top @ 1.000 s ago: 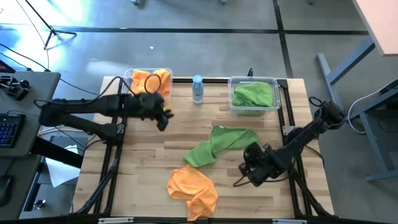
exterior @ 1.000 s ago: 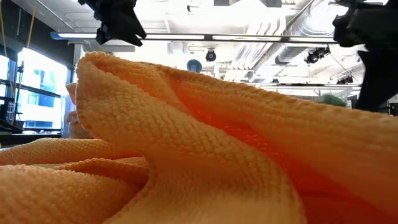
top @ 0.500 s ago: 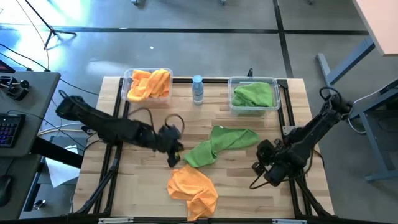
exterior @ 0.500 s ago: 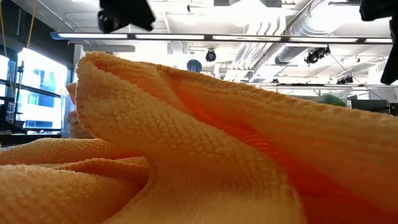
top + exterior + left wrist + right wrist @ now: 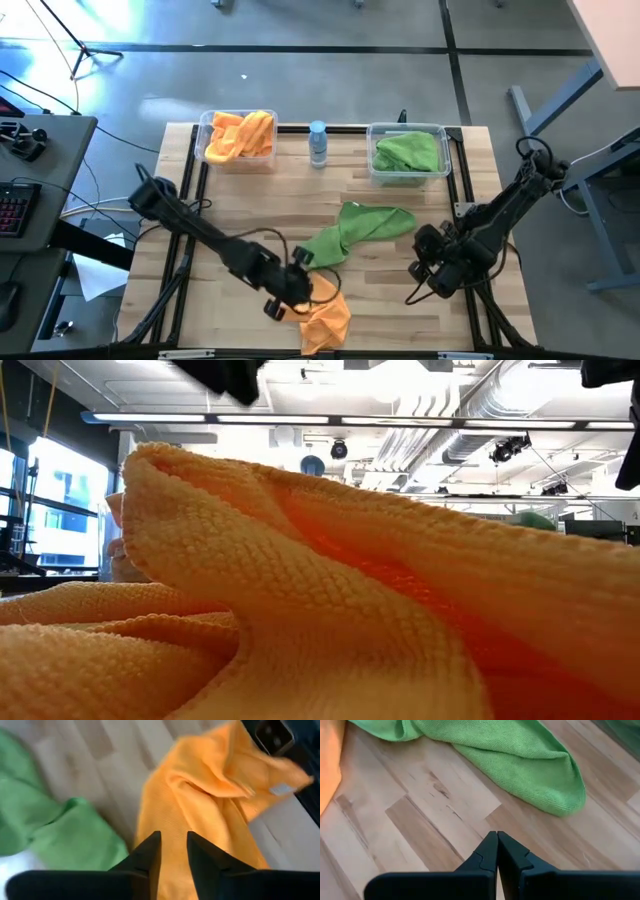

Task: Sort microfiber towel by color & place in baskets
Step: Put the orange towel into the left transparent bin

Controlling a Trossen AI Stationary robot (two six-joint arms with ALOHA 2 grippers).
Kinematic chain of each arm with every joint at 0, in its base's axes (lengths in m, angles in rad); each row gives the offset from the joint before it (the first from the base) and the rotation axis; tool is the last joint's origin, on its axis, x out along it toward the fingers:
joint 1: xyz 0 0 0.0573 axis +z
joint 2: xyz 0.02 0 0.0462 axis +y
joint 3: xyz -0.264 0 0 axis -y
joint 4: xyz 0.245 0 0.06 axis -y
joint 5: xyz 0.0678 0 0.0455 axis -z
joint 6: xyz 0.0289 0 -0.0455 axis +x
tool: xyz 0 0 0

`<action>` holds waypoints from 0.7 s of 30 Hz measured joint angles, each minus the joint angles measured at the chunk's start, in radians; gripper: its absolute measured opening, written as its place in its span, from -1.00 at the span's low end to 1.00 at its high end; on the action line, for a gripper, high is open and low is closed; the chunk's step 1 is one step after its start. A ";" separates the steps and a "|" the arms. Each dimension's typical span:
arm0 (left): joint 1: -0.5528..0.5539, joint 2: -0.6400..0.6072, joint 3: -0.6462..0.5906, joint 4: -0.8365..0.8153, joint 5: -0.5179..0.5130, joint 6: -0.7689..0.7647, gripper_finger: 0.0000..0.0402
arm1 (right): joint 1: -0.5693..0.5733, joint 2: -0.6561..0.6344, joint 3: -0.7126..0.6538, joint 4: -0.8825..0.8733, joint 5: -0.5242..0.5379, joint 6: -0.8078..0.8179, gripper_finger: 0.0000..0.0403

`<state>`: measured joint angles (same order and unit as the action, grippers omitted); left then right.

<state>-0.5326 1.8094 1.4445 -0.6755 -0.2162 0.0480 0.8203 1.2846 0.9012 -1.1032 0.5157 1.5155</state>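
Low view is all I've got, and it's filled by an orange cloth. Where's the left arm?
Observer: The left gripper is over the orange towel near the table's front edge.
Operator: Are its fingers closed on it?
Observer: No, the fingers show a narrow gap, with the cloth beyond them.
Operator: And the right arm?
Observer: The right gripper is shut, holding nothing, over bare wood near the green towel.

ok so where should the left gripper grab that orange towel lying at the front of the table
Judging by the high view, the orange towel lies crumpled, with raised folds. Best to pinch a raised ridge near its middle, coming straight down from above, since flat edges on the table give little to catch. The left gripper hangs over it, fingers slightly apart.
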 joint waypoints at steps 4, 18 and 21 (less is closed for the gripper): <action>0.011 0.065 0.019 0.005 0.050 -0.025 -0.42 | 0.024 0.000 0.000 0.020 -0.001 0.005 -1.00; 0.027 0.264 0.019 0.144 0.140 0.039 0.02 | 0.066 0.006 0.000 0.040 -0.004 0.055 -1.00; 0.033 0.304 0.019 0.141 0.137 0.000 -0.01 | 0.066 0.007 0.000 0.040 -0.003 0.055 -1.00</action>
<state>-0.5001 2.1135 1.4631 -0.5342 -0.0791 0.0484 0.8864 1.2912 0.9009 -1.0634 0.5125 1.5707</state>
